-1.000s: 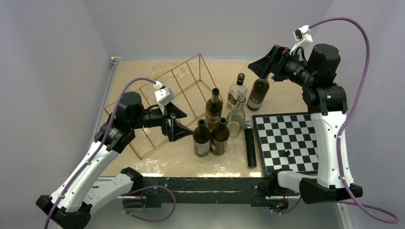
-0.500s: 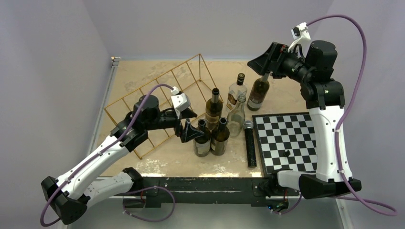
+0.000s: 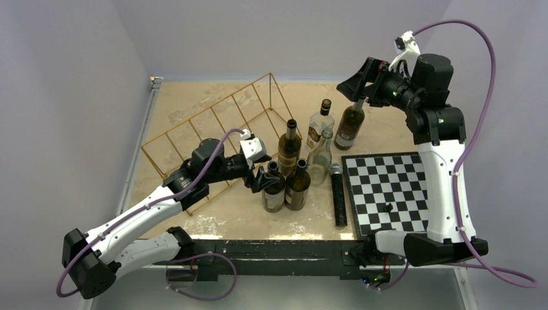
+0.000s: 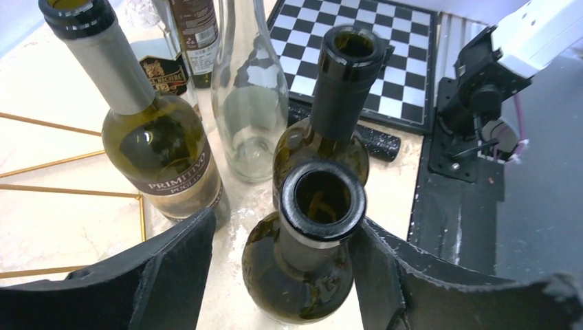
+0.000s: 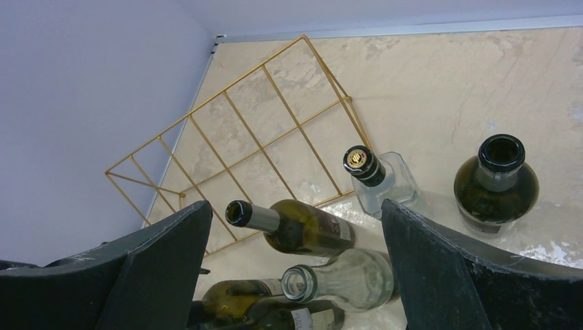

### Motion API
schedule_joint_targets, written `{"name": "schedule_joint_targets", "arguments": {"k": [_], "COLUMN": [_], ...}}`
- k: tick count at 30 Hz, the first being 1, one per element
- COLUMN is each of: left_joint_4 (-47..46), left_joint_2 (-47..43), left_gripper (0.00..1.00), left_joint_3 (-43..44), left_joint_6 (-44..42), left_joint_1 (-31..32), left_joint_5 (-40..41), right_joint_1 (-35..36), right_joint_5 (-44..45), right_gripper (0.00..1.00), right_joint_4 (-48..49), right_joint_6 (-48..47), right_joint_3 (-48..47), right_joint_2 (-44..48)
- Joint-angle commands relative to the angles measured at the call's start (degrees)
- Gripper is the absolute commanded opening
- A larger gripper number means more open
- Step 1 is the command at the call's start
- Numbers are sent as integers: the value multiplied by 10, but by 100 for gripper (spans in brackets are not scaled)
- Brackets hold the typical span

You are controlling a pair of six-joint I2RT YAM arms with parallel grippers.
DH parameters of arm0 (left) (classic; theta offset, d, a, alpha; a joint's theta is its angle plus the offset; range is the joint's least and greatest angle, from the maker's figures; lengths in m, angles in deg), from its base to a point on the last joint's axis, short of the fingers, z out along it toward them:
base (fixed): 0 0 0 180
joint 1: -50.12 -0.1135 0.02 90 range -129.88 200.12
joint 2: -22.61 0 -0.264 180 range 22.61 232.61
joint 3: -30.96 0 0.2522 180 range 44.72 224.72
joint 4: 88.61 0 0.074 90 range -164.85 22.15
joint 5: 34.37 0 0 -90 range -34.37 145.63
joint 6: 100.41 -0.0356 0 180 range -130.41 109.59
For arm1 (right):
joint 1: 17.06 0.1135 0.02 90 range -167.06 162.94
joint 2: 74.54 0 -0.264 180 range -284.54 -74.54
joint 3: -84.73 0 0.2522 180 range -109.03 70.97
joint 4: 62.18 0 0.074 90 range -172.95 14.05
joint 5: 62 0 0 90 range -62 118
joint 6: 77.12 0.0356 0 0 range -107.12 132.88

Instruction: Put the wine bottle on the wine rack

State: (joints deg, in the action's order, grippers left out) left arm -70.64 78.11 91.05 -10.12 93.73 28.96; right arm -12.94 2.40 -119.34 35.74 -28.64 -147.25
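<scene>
Near the middle of the table's [image 3: 245,223] near edge, my left gripper [image 4: 285,230] sat astride the neck of a dark wine bottle [image 4: 302,292], the near-left one of a standing cluster. Jaws apart, a finger on each side of the neck. A gap showed on the left side, while the right side was too close to call. Not clamped; I held nothing. The bottle stood upright and open-mouthed, base on the table, touching or just beside its dark twin [image 4: 344,89]. Just beyond them stood a labelled bottle [image 4: 161,155] and a clear glass one [image 4: 251,110]. The wine rack [image 3: 207,107] lay over the left half of the table, reaching toward the middle of the far edge, its near wires just beside my left arm. No bottle lay in any slot I could see. My right gripper [image 3: 354,87] hung spread wide over another dark bottle [image 3: 351,126] toward the far-right side, gripping nothing. The chessboard [image 3: 388,190] filled the near-right corner, well apart from the rack. My reckoning was that only the approach was done. Grip, lift, tilt and laying into a slot were all left. The close neighbours looked easy to knock.
</scene>
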Motion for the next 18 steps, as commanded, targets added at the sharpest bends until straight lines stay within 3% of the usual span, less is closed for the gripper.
{"name": "schedule_joint_targets", "arguments": {"k": [1,7,14,18], "left_joint_4": [-82,-138,-175,-181], "left_joint_2": [-9,-19,-25,-21], "left_gripper": [70,60,71,65], "left_joint_3": [-27,-57,-69,-69], "left_joint_6": [-36,-28,-21,-10], "left_joint_1": [5,11,21,28], "left_joint_5": [32,61,55,47], "right_joint_1": [1,0,1,0], "right_joint_5": [26,39,46,48], "right_gripper": [99,99,99,99], "right_joint_4": [-16,-29,-33,-36], "right_joint_6": [-10,-13,-12,-11], "right_joint_3": [-25,-26,-18,-13], "right_joint_2": [-7,-10,-8,-7]}}
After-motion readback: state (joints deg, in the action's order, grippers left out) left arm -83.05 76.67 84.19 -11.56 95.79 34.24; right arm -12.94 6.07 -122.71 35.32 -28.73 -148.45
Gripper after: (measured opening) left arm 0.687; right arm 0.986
